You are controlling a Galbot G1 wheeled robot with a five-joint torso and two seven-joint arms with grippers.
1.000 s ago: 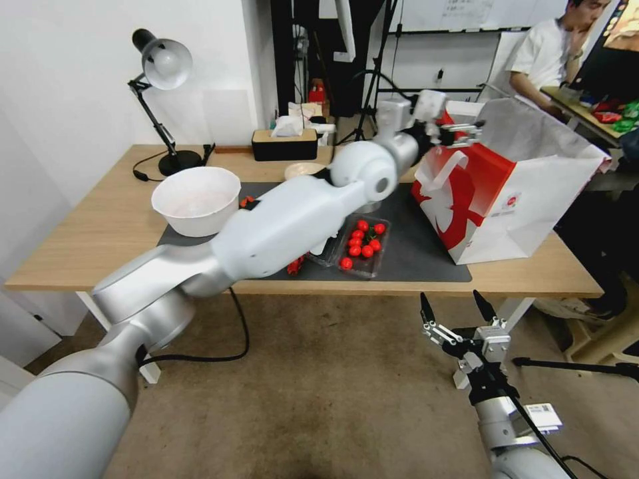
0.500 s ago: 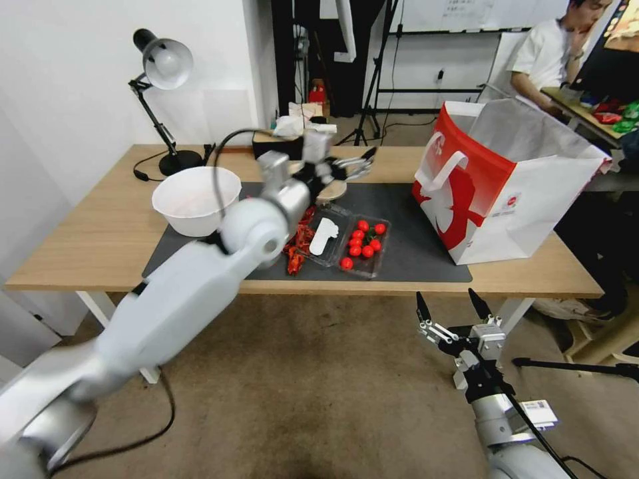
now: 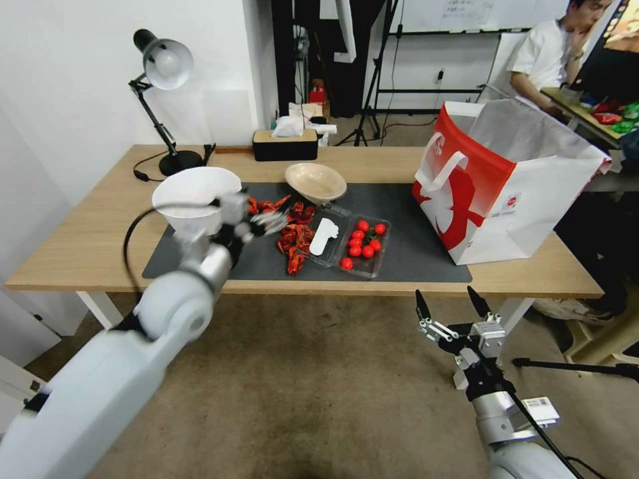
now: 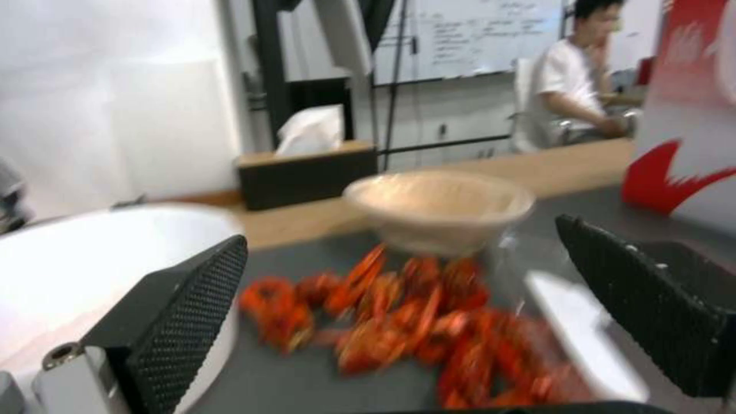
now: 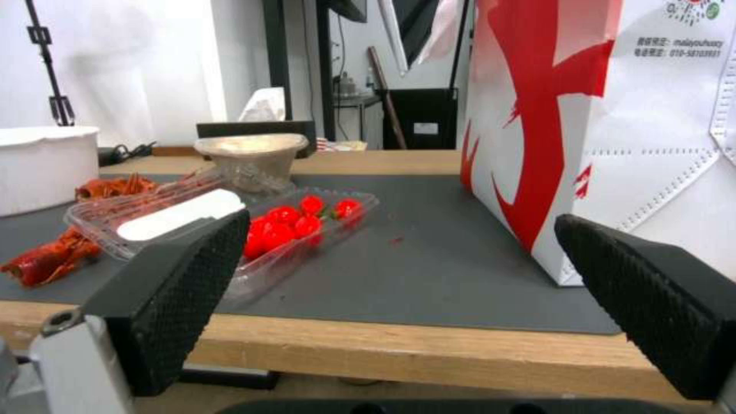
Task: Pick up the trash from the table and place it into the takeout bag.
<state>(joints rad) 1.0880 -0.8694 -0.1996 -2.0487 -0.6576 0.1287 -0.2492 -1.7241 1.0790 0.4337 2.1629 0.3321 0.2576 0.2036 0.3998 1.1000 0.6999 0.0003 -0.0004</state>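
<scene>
A: Where is the left gripper (image 3: 266,223) in the head view?

B: Left of centre in the frame, over the dark grey mat (image 3: 413,249), just right of the big white bowl (image 3: 196,196). Its jaws stand apart with nothing between them. In the left wrist view, the two black ribbed fingers (image 4: 180,310) frame a blurred heap of red crayfish shells (image 4: 414,322).

A: And the right gripper (image 3: 452,313)?

B: Low in the frame, right of centre, below the front edge of the bench (image 3: 86,246), above the carpet. Its jaws are also spread wide and empty. Its wrist view looks across the bench edge toward the mat.

A: Where does the trash sit?

B: All on the mat, in the middle of the frame. The red shells (image 3: 293,233) lie scattered just right of the white bowl. A shallow beige bowl (image 3: 315,181) stands behind them. To their right lies a clear plastic tray (image 3: 326,236) with a white piece in it, touching a second clear tray of red cherry tomatoes (image 3: 363,241).

A: And the takeout bag (image 3: 499,186)?

B: Upright at the right of the frame, on the mat's right end, mouth open, red and white, with a white handle on its red side. It stands apart from the tomato tray.

A: Anything else on the bench?

B: At the upper left, a black desk lamp (image 3: 163,73); beside it, along the far edge, a dark tissue box (image 3: 285,143).
</scene>
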